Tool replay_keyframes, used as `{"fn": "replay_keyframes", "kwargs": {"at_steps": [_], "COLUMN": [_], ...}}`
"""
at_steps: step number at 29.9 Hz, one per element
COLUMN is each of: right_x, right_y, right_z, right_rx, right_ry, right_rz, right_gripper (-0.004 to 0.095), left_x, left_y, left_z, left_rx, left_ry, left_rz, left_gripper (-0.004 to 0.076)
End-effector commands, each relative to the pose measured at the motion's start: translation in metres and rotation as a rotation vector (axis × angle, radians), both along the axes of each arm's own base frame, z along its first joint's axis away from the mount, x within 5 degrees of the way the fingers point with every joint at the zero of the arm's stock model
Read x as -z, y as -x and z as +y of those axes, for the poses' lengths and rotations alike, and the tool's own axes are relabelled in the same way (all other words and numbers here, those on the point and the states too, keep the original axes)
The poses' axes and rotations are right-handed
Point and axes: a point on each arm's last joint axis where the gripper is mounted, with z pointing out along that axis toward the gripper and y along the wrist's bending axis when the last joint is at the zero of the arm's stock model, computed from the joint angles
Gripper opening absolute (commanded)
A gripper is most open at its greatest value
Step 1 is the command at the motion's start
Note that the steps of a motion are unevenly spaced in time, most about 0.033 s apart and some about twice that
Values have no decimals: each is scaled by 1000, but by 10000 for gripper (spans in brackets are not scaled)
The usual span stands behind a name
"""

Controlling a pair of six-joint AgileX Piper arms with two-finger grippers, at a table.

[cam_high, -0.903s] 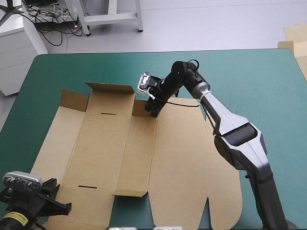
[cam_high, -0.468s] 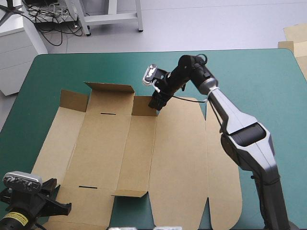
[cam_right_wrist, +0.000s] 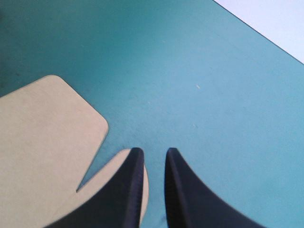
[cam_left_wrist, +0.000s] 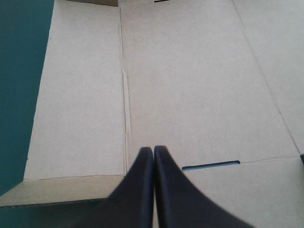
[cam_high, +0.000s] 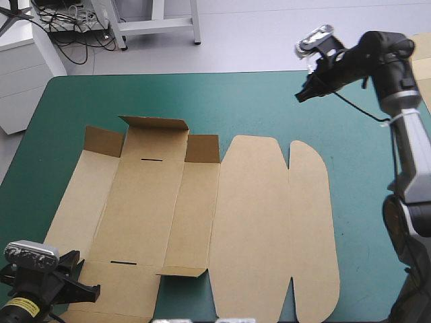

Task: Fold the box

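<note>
A cut sheet of brown cardboard, the box (cam_high: 249,222), lies opened out on the teal-green tabletop (cam_high: 269,101). In the high view it fills the left and centre from mid-frame down to the bottom edge. Most of it is flat. Along its far edge three short flaps stand up, the widest flap (cam_high: 155,124) left of centre, and a small flap (cam_high: 182,271) is raised at the near edge. Two round-topped panels (cam_high: 306,202) lie flat right of centre.

The left tool (cam_high: 81,291) sits in the lower left corner of the frame, at the sheet's near-left corner. Its black fingers (cam_left_wrist: 142,190) are pressed together in one point with nothing between them, above the board beside a narrow slot (cam_left_wrist: 211,165).

The right tool (cam_high: 300,96) hangs in the upper right of the frame over bare cover, clear of the box. Its fingers (cam_right_wrist: 128,190) stand slightly apart and hold nothing; the teal-green cover shows through the gap, and the end of one rounded panel lies just beneath them.
</note>
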Motion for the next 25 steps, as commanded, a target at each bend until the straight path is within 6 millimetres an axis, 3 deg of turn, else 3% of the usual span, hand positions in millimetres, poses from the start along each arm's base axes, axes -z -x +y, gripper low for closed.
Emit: {"fn": "replay_keyframes", "kwargs": {"at_steps": [1, 7, 11, 16, 21, 25], "right_x": [-41, -40, -25, 3, 34, 57], "right_y": [48, 118, 171, 224, 272, 292], "right_z": [-34, -64, -68, -66, -62, -60], "right_rx": [106, 278, 384, 471, 489, 490], "right_ry": [-22, -26, 7, -36, -50, -46], "right_rz": [-83, -43, -20, 24, 55, 80], "right_gripper": [-9, -19, -18, -18, -19, -18], "left_x": [-12, -12, -12, -10, -10, -23], "left_y": [-4, -4, -4, -9, -27, -54], "left_z": [-1, -1, -1, -2, -5, -11], "left_rx": [-2, -2, -9, -44, -48, -27], "left_ry": [19, 19, 29, 75, 54, 13], "left_rz": [-67, -67, -65, -25, 72, 120], "left_gripper": [-10, -10, -10, -10, -10, -10]}}
